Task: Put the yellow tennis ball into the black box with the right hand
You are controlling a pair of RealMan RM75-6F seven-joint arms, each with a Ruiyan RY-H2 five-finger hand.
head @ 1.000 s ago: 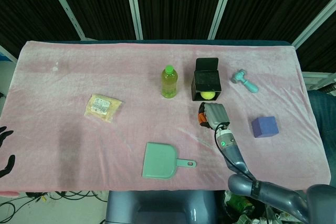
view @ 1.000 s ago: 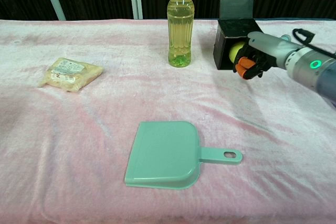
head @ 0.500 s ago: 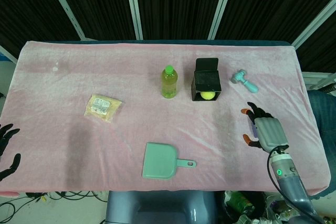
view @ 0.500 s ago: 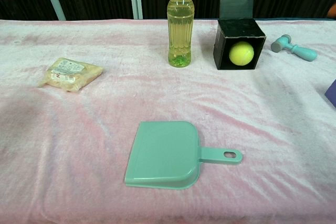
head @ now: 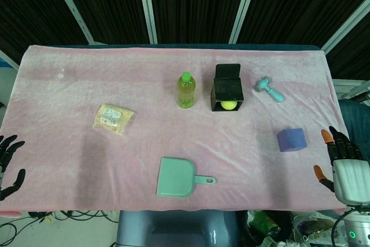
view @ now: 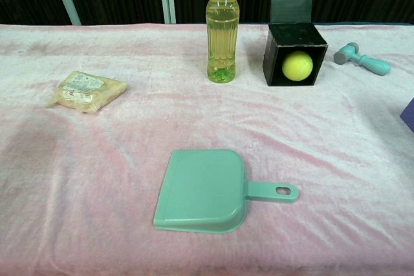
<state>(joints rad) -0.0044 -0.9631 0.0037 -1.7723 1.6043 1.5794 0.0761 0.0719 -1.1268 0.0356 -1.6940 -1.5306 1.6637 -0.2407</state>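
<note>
A: OK, head view status?
B: Yellow tennis ball [head: 229, 106] sits inside the black box [head: 227, 89], far centre-right, just right of the bottle [head: 185, 90]. Right hand [head: 344, 169] at the near right corner, off the cloth, fingers spread, holding nothing. Left hand [head: 8, 165] at the left edge, fingers apart, empty too.
A: Chest view?
B: Ball visible in the box's open front. Green dustpan [view: 207, 191] near centre, snack packet [view: 85, 90] left, teal hammer [view: 363, 59] far right. Neither hand shows.

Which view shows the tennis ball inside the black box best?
The chest view: it looks straight into the black box, so the whole tennis ball shows. The head view looks down, showing only a small part of the ball at the opening.
</note>
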